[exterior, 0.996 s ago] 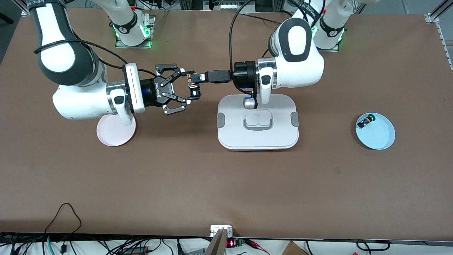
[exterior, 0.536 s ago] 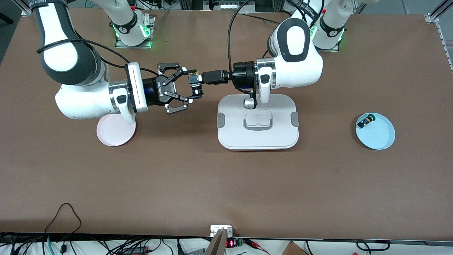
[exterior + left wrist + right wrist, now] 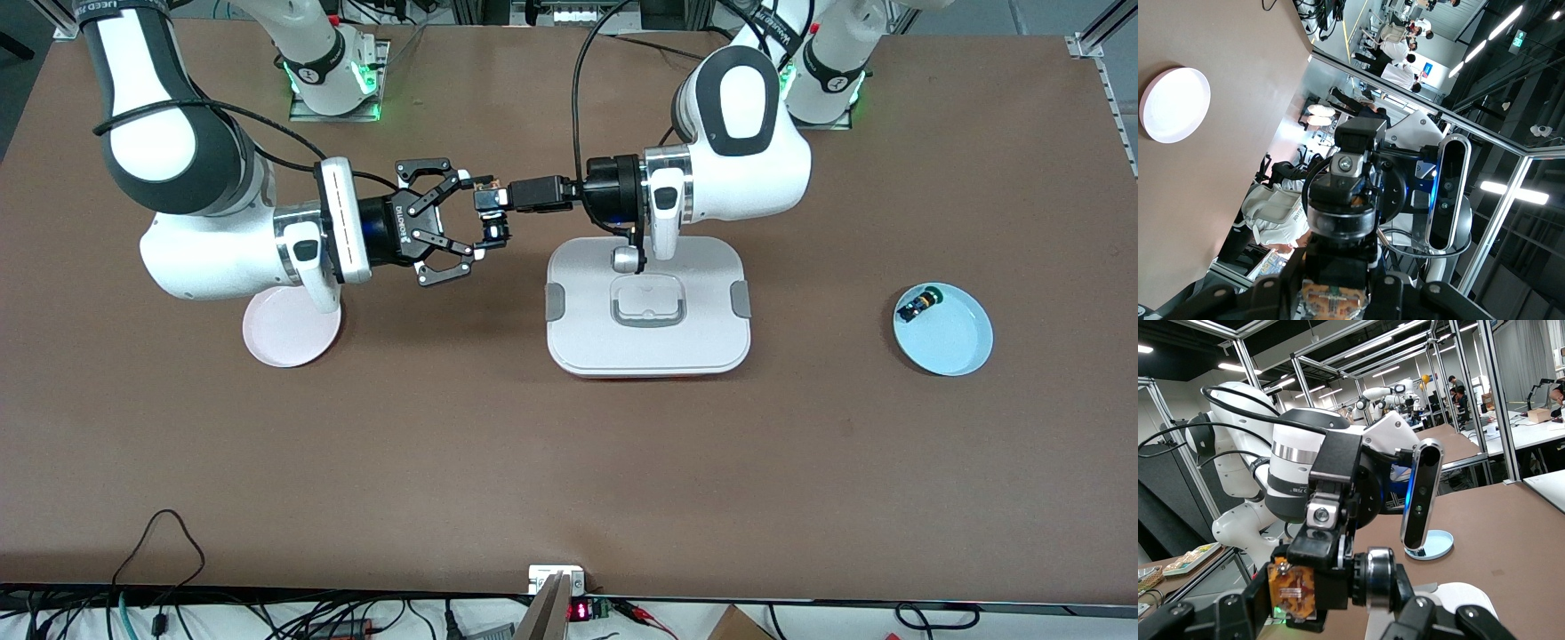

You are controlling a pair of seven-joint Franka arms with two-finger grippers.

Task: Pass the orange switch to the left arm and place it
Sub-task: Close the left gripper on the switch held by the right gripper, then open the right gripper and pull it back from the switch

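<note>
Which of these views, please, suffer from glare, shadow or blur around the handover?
Front view: even lighting, sharp; the arms cast soft shadows on the table beside the box. Left wrist view: the pink plate is blown out to near white, ceiling lights glare. Right wrist view: the orange switch is sharp, the hall around it softer, with bright ceiling strips.

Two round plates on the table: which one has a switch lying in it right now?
The light blue plate off to the right holds a small black switch near its rim. The pink plate, partly under the left arm, shows nothing on its visible part.
</note>
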